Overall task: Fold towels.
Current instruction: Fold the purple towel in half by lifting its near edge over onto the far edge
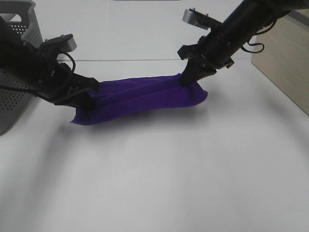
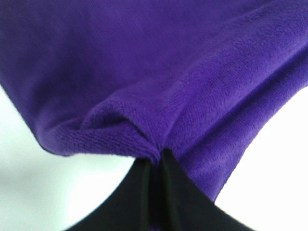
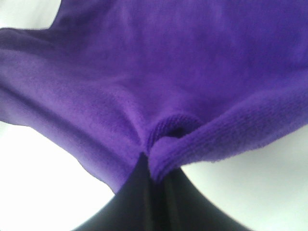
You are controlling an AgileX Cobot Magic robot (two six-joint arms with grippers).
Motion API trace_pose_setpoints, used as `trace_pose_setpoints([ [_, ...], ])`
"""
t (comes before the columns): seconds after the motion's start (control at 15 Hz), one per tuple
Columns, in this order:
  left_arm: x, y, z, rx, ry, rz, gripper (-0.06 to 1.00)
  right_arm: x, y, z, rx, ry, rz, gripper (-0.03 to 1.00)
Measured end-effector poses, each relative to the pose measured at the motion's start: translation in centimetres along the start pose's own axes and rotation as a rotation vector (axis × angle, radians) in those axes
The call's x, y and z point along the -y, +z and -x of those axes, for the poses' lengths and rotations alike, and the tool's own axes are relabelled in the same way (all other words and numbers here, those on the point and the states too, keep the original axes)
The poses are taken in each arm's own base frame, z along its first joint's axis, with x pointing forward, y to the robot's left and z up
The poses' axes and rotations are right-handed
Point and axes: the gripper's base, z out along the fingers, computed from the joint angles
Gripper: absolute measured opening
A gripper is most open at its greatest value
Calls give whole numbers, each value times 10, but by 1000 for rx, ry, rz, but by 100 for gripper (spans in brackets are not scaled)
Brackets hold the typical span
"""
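Observation:
A deep purple towel (image 1: 145,96) lies stretched in long folds across the white table, held at both ends. My left gripper (image 1: 92,93) is shut on its left end. In the left wrist view the black fingers (image 2: 168,192) pinch a bunched edge of the towel (image 2: 183,72). My right gripper (image 1: 186,80) is shut on the towel's right end. In the right wrist view the fingers (image 3: 163,202) clamp a folded hem of the towel (image 3: 168,62). No white tag shows.
A grey perforated plastic basket (image 1: 12,96) stands at the left edge behind my left arm. A light wooden panel (image 1: 285,53) sits at the back right. The white table (image 1: 159,174) spreads toward the front.

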Motion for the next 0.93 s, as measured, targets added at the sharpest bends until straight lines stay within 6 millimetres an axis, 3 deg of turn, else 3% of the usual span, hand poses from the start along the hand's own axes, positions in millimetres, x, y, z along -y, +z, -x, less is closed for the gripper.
trace_pose_setpoints([
  [0.2, -5, 0, 28, 86, 18, 25, 0, 9, 6, 33, 63, -25, -41, 3],
  [0.4, -13, 19, 50, 131, 30, 48, 0, 26, 24, 62, 122, -49, -82, 3],
  [0.53, -28, 50, 58, 146, 26, 86, 0, 43, 49, 68, 129, -43, -98, 3],
  [0.67, -34, 66, 63, 150, 23, 93, 0, 53, 64, 65, 121, -17, -114, 3],
  [0.93, -40, 77, 68, 165, 20, 106, 7, 58, 67, 69, 169, -19, -148, 8],
])
